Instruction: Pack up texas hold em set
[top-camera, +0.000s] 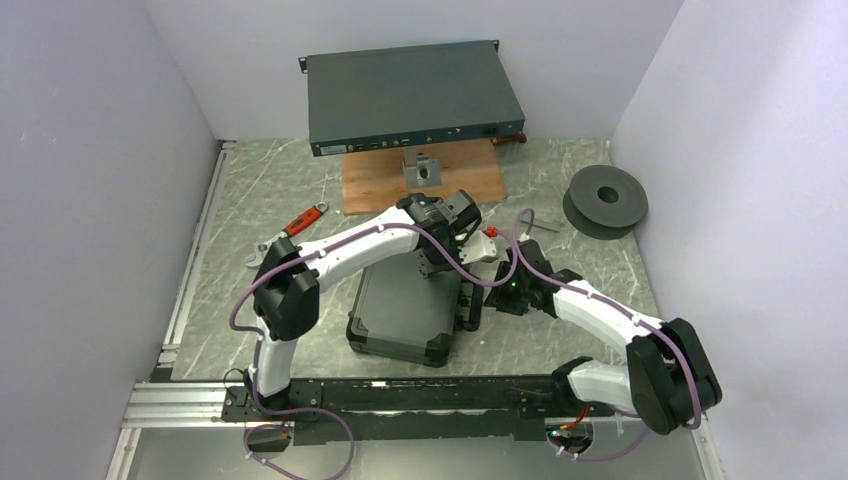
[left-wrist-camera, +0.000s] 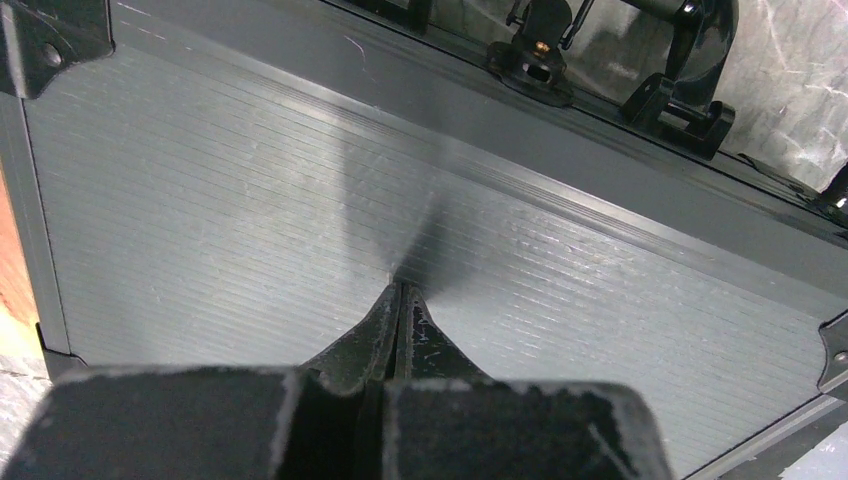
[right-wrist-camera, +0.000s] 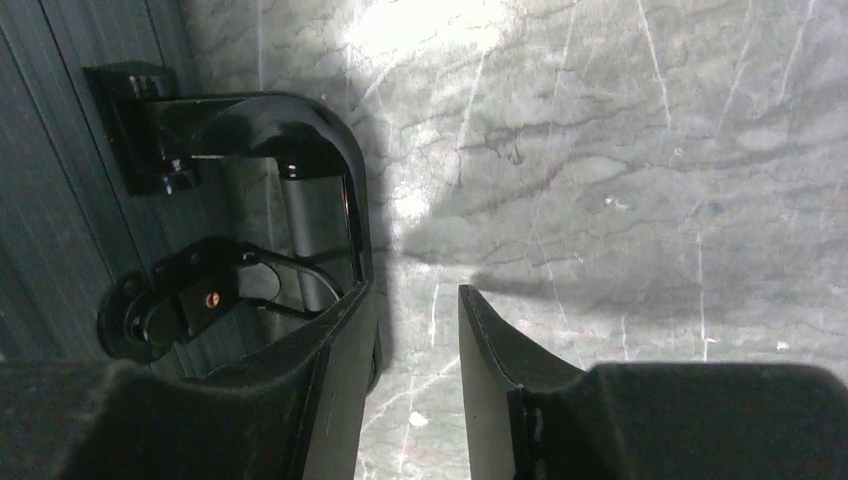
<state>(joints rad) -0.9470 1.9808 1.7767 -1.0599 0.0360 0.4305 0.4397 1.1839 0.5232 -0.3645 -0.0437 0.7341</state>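
The dark grey ribbed poker case (top-camera: 400, 312) lies closed on the table between the arms. My left gripper (top-camera: 432, 262) is shut and empty, its tips (left-wrist-camera: 400, 287) resting on the lid (left-wrist-camera: 250, 200). A latch (left-wrist-camera: 530, 55) and the black handle (left-wrist-camera: 690, 90) show along the case's right side. My right gripper (top-camera: 482, 298) is open and empty beside the handle side of the case. In the right wrist view the gripper (right-wrist-camera: 415, 290) hangs over bare table, with its left finger (right-wrist-camera: 330, 350) against the handle (right-wrist-camera: 300, 130), next to a latch (right-wrist-camera: 190, 300).
A dark grey rack unit (top-camera: 412, 95) sits at the back over a wooden board (top-camera: 380, 185) with a metal bracket (top-camera: 422, 168). A grey spool (top-camera: 605, 200) lies at the right, a red-handled wrench (top-camera: 295, 228) at the left. A small red-and-white object (top-camera: 488, 240) lies by the right gripper.
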